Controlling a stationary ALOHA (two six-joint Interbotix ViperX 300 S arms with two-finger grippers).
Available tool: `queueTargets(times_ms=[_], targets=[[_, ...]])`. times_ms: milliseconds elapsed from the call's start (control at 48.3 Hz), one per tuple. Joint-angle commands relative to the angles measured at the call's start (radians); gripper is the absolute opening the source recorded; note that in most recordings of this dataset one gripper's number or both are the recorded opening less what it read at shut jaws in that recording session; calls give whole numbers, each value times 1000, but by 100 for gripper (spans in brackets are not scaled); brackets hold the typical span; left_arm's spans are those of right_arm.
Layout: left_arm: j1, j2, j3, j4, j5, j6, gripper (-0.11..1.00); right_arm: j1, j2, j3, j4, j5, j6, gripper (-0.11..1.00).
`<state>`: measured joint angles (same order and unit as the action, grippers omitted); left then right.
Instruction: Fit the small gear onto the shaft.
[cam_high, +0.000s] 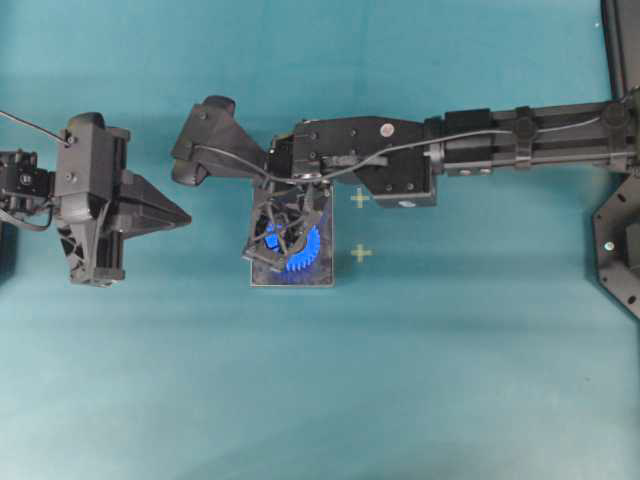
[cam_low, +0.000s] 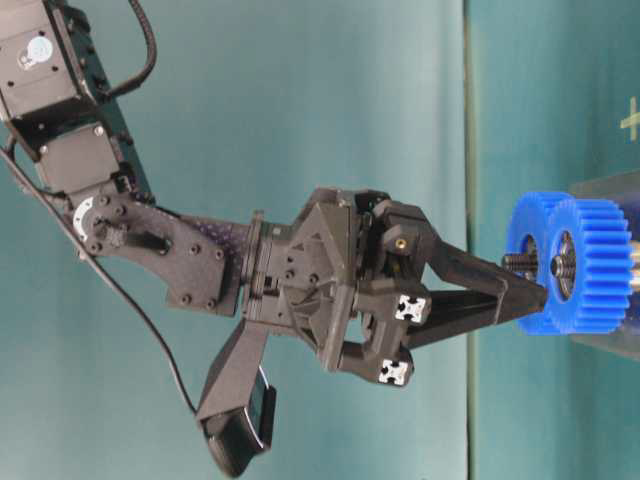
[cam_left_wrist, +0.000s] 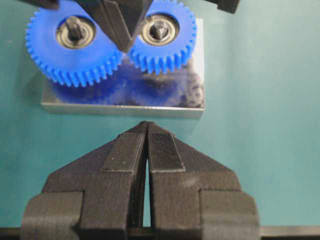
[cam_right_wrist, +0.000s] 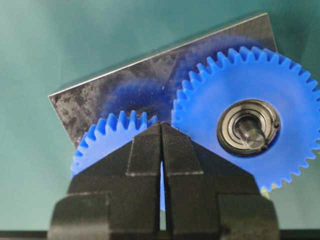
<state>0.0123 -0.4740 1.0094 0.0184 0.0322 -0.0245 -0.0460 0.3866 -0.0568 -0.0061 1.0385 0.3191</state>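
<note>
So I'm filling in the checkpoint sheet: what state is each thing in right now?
Small bright-blue plastic gear: seated on the thin silver shaft, teeth against the larger gear's.
Larger blue plastic gear: mounted on its own pin.
Grey rectangular metal plate: flat on the table.
Right gripper: shut, tips between the gears.
Left gripper: shut, empty, short of the plate.

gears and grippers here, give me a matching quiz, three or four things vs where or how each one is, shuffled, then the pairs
Things:
1. small gear
2. large gear
3. left gripper
4. right gripper

States:
A. shut, empty, off the plate, over the teal table
B. shut, tips down over the small gear
C. on its shaft, teeth meshed with the bigger wheel
D. on the plate, steel pin showing through its bearing

Pairs: 1-C, 2-D, 3-A, 4-B
</note>
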Motion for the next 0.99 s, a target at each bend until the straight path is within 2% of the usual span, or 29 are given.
queueTargets(times_ms=[0, 145, 311, 476, 704, 974], targets=[[-2, -8, -17, 3, -9, -2, 0, -3, -37, 31, 2, 15, -2, 0], [-2, -8, -15, 2, -9, -2, 0, 20, -94, 100, 9, 35, 26, 0], [-2, -8, -14, 2, -9, 0, 0, 77, -170, 172, 41, 44, 78, 0], [-2, -6, -14, 3, -9, 0, 0, 103, -232, 216, 41, 14, 138, 0], [-2, -6, -17, 3, -9, 0, 0, 74, -210, 209, 35, -104, 137, 0], [-2, -8, -15, 3, -9, 0, 0, 84, -163, 207, 58, -127, 137, 0]])
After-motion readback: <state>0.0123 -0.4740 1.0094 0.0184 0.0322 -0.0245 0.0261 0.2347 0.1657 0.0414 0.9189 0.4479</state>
